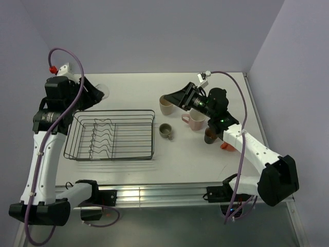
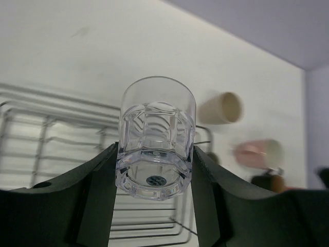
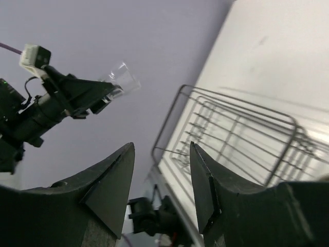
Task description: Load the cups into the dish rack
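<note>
small clear glass: aloft near the table's far-left corner, by the dish rack far rim | left gripper: clamped low on the glass | right gripper: jaws apart, empty, toward the far edge | risk: the smooth glass slips out, or tips on the wavy wires

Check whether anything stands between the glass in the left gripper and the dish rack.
Nothing visible does. The left gripper holds the glass in the air near the far left corner of the rack, and the rack holds nothing. The small green cup, the nearest one, stands off the rack's right side.
</note>
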Robot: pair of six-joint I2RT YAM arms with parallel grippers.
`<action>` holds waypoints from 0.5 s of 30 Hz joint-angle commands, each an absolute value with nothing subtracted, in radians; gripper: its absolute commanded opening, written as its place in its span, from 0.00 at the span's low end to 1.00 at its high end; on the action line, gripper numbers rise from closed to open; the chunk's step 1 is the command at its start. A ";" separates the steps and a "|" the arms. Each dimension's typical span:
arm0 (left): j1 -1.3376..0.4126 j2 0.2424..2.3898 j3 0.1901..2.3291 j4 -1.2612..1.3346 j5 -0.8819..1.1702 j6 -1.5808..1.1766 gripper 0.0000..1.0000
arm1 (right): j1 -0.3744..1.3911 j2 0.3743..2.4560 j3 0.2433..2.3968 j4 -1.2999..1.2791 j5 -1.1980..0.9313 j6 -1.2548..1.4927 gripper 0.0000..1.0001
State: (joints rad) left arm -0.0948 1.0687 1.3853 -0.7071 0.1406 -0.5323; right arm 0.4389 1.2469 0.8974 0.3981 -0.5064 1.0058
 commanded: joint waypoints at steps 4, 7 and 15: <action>0.032 1.127 1.324 -0.920 -0.146 -0.486 0.00 | 0.440 1.232 1.015 0.077 -0.361 0.741 0.55; 0.060 1.155 1.287 -0.922 -0.210 -0.503 0.00 | 0.442 1.246 1.038 0.037 -0.344 0.715 0.55; 0.129 1.247 1.247 -0.885 -0.203 -0.522 0.00 | 0.440 1.252 1.063 -0.015 -0.336 0.660 0.55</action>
